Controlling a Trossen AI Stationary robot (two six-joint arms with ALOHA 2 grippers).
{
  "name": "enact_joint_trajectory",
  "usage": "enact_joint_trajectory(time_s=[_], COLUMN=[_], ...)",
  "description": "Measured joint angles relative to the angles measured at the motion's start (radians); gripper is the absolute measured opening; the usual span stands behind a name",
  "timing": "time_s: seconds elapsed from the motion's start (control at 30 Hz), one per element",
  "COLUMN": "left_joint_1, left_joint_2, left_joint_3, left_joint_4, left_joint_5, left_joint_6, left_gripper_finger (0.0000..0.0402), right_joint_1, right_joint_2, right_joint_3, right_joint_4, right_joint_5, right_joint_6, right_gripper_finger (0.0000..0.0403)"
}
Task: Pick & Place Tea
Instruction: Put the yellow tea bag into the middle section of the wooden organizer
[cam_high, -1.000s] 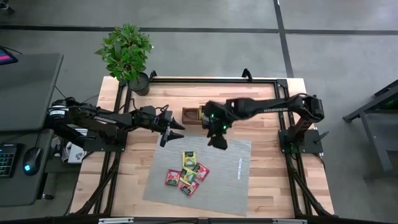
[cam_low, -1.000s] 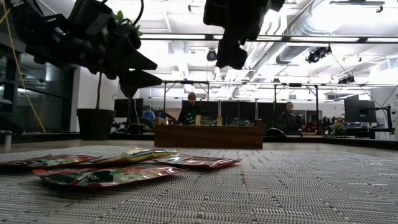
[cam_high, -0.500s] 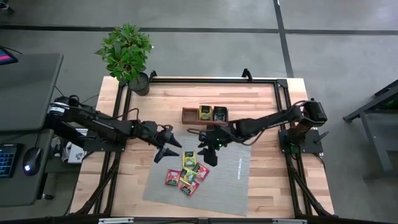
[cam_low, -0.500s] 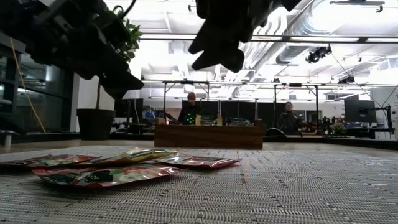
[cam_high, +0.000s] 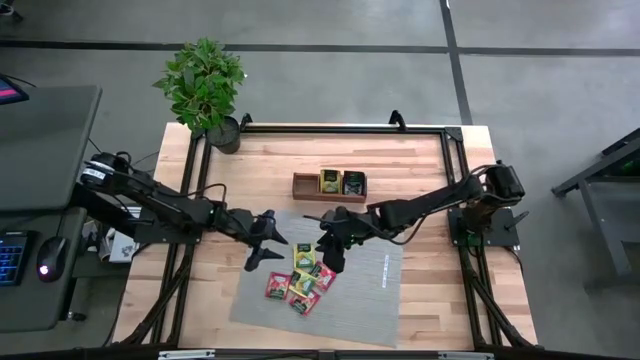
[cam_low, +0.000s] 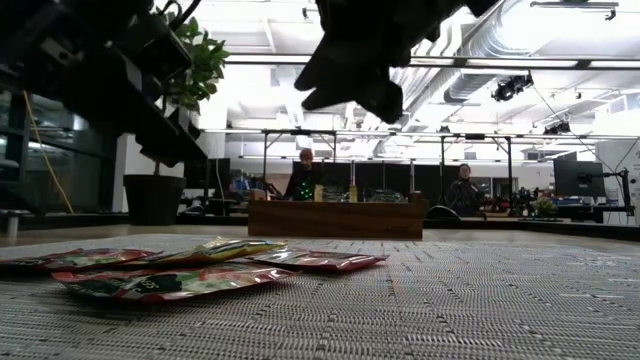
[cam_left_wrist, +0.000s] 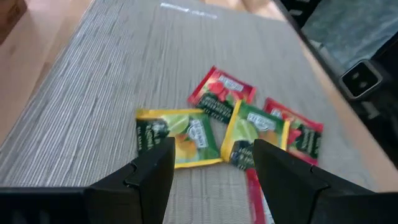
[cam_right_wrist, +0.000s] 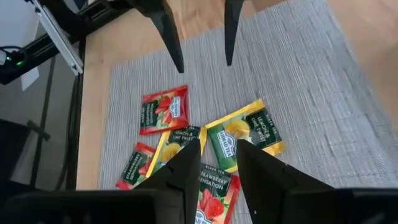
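Both grippers, left (cam_high: 266, 246) and right (cam_high: 329, 256), hover over sachets (cam_high: 303, 276) on mat (cam_high: 370, 300); fingers apart, empty.

Both grippers, left gripper (cam_high: 268, 244) and right gripper (cam_high: 331, 256), are crowding the tea sachets (cam_high: 303, 275); the grey mat's (cam_high: 375, 310) right half is lying open.

Both grippers (cam_high: 268, 250) (cam_high: 331, 255) lower, nearer the sachets (cam_high: 303, 274).

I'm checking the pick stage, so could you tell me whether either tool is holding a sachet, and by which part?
Nothing is held. The left tool and right tool both hover open above the small flat square tea sachets.
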Motion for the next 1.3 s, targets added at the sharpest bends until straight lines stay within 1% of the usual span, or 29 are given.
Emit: enact_joint_trajectory(time_s=[0.13, 0.27, 0.4, 0.53, 0.6, 0.63, 0.67, 0.77, 0.87, 1.0, 1.23, 1.3], left_joint_1=[-0.025, -0.034, -0.034, -0.034, -0.034, -0.034, -0.034, -0.034, -0.034, -0.034, -0.047, -0.048], left_joint_2=[0.01, 0.027, 0.035, 0.061, 0.062, 0.062, 0.062, 0.062, 0.062, 0.071, 0.186, 0.218], left_joint_3=[-0.001, 0.0, -0.001, 0.0, 0.0, 0.0, 0.001, 0.0, 0.001, 0.009, 0.076, 0.092], left_joint_4=[0.022, 0.028, 0.023, 0.033, 0.05, 0.052, 0.051, 0.072, 0.1, 0.097, 0.11, 0.107], left_joint_5=[-0.039, -0.088, -0.09, -0.086, -0.089, -0.085, -0.084, -0.084, -0.084, -0.083, -0.073, -0.092], left_joint_6=[0.052, 0.129, 0.132, 0.136, 0.146, 0.149, 0.15, 0.151, 0.151, 0.15, 0.129, 0.123], left_gripper_finger=[0.0206, 0.0174, 0.0123, 0.0058, 0.0022, 0.0012, 0.0007, 0.0011, 0.0003, 0.0001, 0.0, 0.0], right_joint_1=[-0.003, -0.001, -0.006, -0.016, -0.026, -0.031, -0.038, -0.056, -0.074, -0.089, -0.106, -0.113], right_joint_2=[0.031, 0.053, 0.055, 0.055, 0.055, 0.055, 0.055, 0.055, 0.055, 0.055, 0.055, 0.055], right_joint_3=[0.0, 0.0, 0.0, 0.0, 0.0, 0.0, 0.0, 0.0, 0.0, 0.0, 0.0, 0.0], right_joint_4=[0.045, 0.067, 0.067, 0.066, 0.067, 0.065, 0.064, 0.062, 0.051, 0.042, 0.015, -0.003], right_joint_5=[-0.011, 0.025, 0.087, 0.151, 0.161, 0.161, 0.16, 0.151, 0.137, 0.134, 0.131, 0.114], right_joint_6=[-0.002, -0.003, 0.0, 0.0, -0.004, -0.008, -0.015, -0.032, -0.043, -0.062, -0.086, -0.086], right_gripper_finger=[0.0099, 0.0099, 0.0099, 0.0099, 0.0099, 0.0099, 0.0099, 0.0099, 0.0099, 0.0099, 0.0099, 0.0099])
